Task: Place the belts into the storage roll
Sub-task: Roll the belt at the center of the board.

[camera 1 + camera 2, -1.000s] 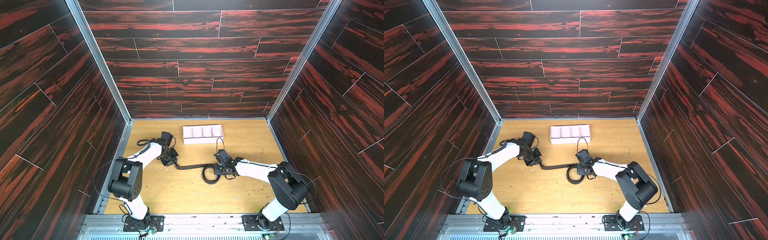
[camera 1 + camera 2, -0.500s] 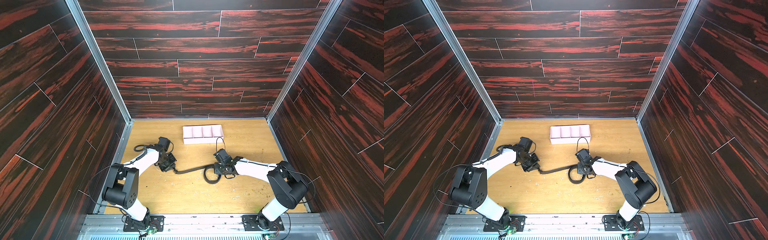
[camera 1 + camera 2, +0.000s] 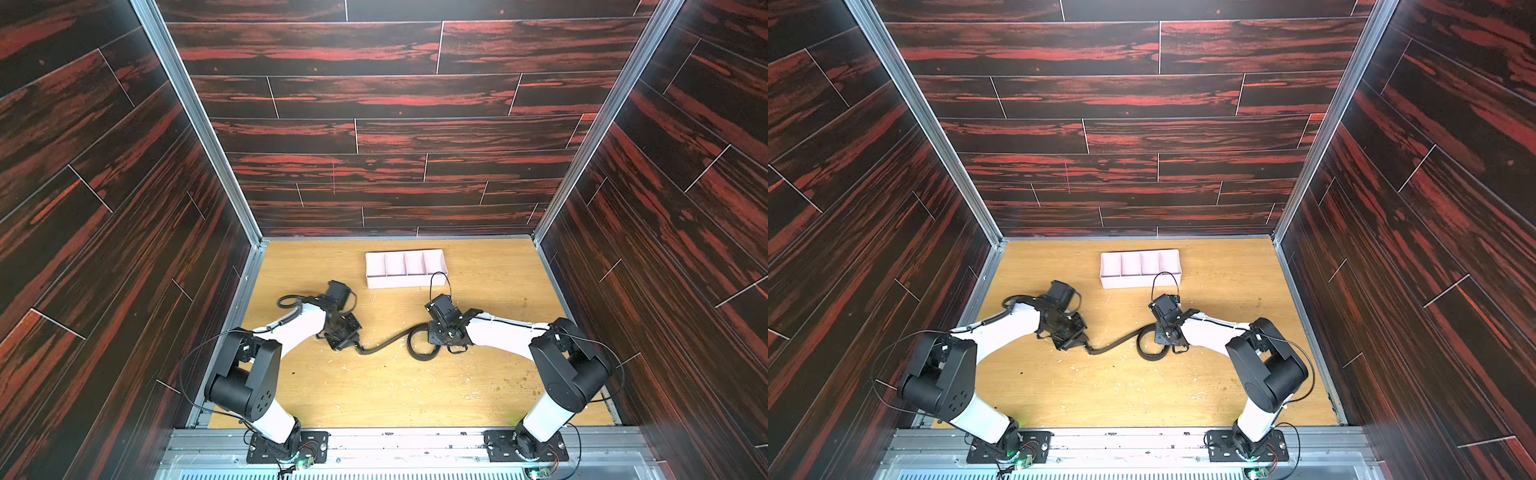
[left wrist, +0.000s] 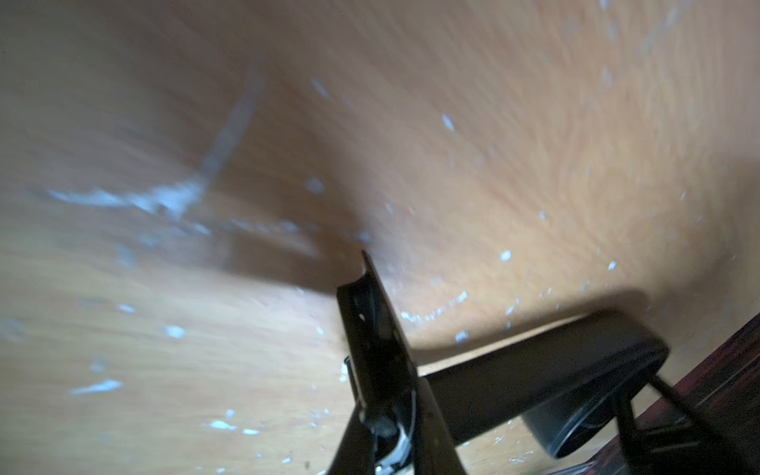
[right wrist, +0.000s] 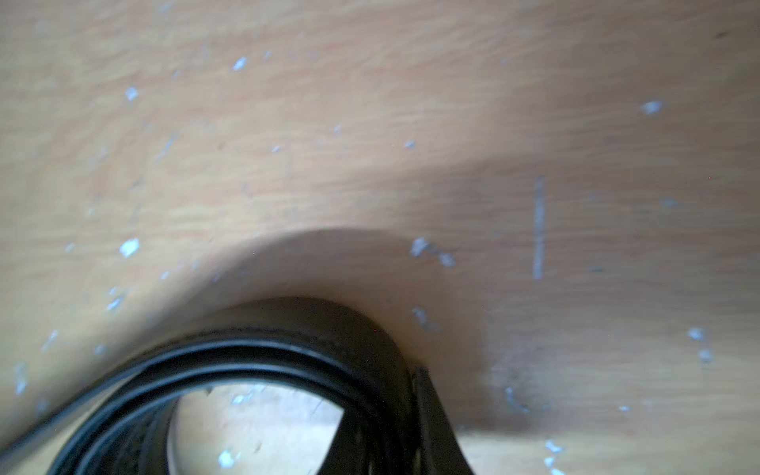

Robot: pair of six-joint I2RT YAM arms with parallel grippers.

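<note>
Belt (image 3: 384,344), tip in left hand (image 3: 352,343), coil in right hand (image 3: 437,337)

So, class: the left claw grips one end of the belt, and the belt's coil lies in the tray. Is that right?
Not quite. The left claw does grip one end of the belt, but the coil lies on the table, short of the tray. Both top views show it.

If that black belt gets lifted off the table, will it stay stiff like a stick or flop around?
Probably floppy: the belt snakes in an S-curve from the left claw to its coil. That coil would likely spring open; its loops show gaps. Being a thin strap, it probably weighs little.
</note>
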